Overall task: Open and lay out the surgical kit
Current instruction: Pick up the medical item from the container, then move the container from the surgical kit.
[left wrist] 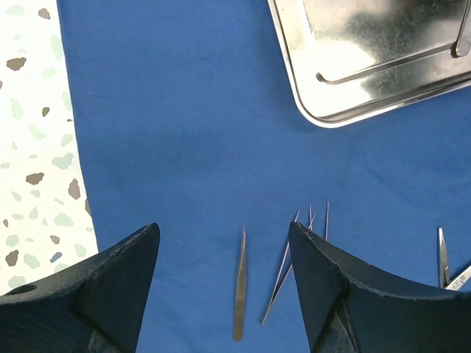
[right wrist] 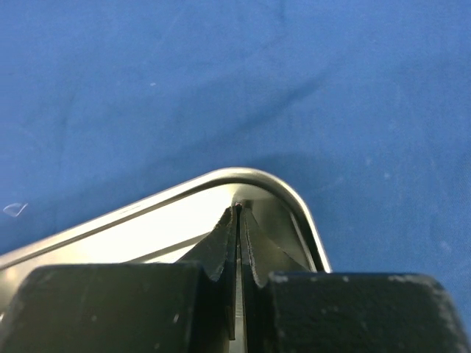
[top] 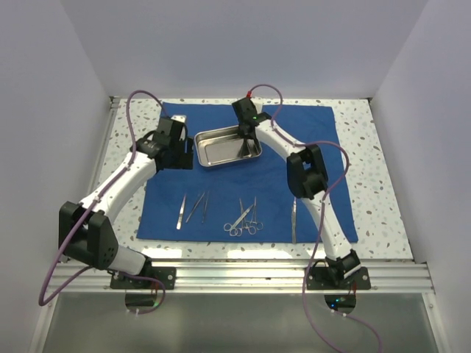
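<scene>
The royal-blue cloth wrap lay spread flat on the speckled table. The steel tray sat on the cloth's far half, near the middle. The right gripper reached down into the tray's right end, its tips close against the rounded corner wall, and its jaws were pressed together. A pale sliver showed between the fingers. It may have been the slim instrument lying in the tray, but the close view was too tight to be sure that anything was pinched.

The left gripper hung above the cloth just left of the tray, with its jaws spread wide and nothing between them. On the near half of the cloth lay a row of tools: closed tweezers, a second, splayed pair just beside them, the ring-handled clamps near the middle, and a lone thin tool beside the right arm.
</scene>
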Available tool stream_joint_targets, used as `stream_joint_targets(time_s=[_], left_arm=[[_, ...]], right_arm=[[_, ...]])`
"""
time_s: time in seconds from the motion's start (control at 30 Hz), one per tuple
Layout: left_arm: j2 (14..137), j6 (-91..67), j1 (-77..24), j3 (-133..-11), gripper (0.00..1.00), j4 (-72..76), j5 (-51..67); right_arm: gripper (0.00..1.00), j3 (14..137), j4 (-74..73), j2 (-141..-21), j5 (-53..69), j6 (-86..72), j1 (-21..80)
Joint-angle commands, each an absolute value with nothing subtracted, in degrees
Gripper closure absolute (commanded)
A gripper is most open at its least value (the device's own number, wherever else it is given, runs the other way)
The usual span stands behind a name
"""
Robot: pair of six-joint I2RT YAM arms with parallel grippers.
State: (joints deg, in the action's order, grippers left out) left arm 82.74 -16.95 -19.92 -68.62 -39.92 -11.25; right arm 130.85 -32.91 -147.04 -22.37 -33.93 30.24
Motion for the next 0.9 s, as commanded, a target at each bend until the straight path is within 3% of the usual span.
stream_joint_targets(time_s=[0.0, 0.43, 0.63, 0.87], left_arm=[[84.3, -17.9, -19.6, -68.6, 0.24, -36.6, -10.5], [96.5, -18.8, -16.4, -73.7, 0.24, -28.8, -6.5], [105.1, -20.9, -15.7, -78.9, 0.26, -25.6, -3.4], [110.3, -24.4, -16.1, -80.7, 0.3, -21.8, 1.1]], right_arm=[[1.0, 133.1, -30.5, -140.9, -20.2, -31.6, 30.3], [1.0, 131.1, -32.4, -126.7, -20.0, -30.2, 30.1], [1.0, 118.0, -35.9, -109.9, -22.1, -28.0, 29.8], [1.0, 89.5, -42.1, -87.0, -22.8, -28.4, 29.9]])
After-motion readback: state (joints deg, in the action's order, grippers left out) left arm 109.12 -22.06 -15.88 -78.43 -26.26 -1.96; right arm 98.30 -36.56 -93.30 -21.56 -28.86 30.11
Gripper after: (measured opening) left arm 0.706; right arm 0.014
